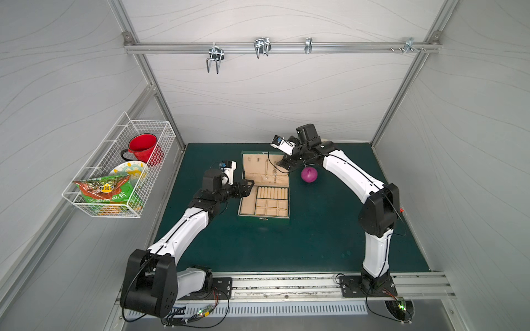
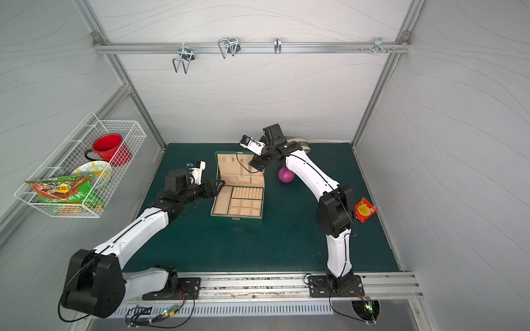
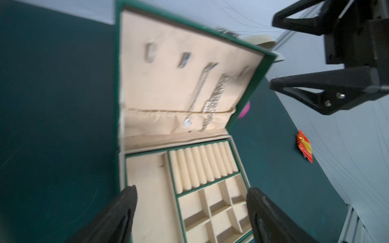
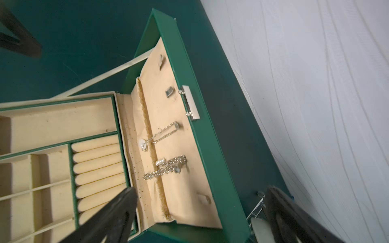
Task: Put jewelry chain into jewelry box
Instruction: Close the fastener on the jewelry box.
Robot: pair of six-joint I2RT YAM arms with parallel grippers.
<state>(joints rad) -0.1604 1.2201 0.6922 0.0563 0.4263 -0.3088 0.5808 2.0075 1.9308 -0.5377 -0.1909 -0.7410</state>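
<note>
Jewelry box (image 1: 248, 204) is found open on the green counter (image 1: 301, 246), with its lid raised at the far side. The jewelry chain (image 4: 168, 167) is seen inside the lid. It is hung at a small metal hook (image 4: 178, 169) on the beige lining and draped across the gathered hem of the lid pocket. A thinner chain (image 4: 162, 133) with a round pendant is hung at the neighbouring hook. The right end effector (image 4: 201, 189) is noted spread wide, with nothing between its fingers. In the right wrist view the jewelry chain lies ahead of the gap and clear of both fingers (image 4: 117, 206). In a top view this end effector (image 1: 286, 166) is placed at the lid's right edge, near the chain (image 1: 276, 173) but apart from it. A purple ball (image 1: 309, 174) is recorded just beside it on the counter. The left end effector (image 3: 191, 190) is likewise spread and empty. It is held at the left wall of the box base (image 1: 246, 186), in front of the large compartment and the ring rolls (image 3: 202, 166). The jewelry chain (image 3: 216, 94) is well apart from it, across the box and up on the lid.
</note>
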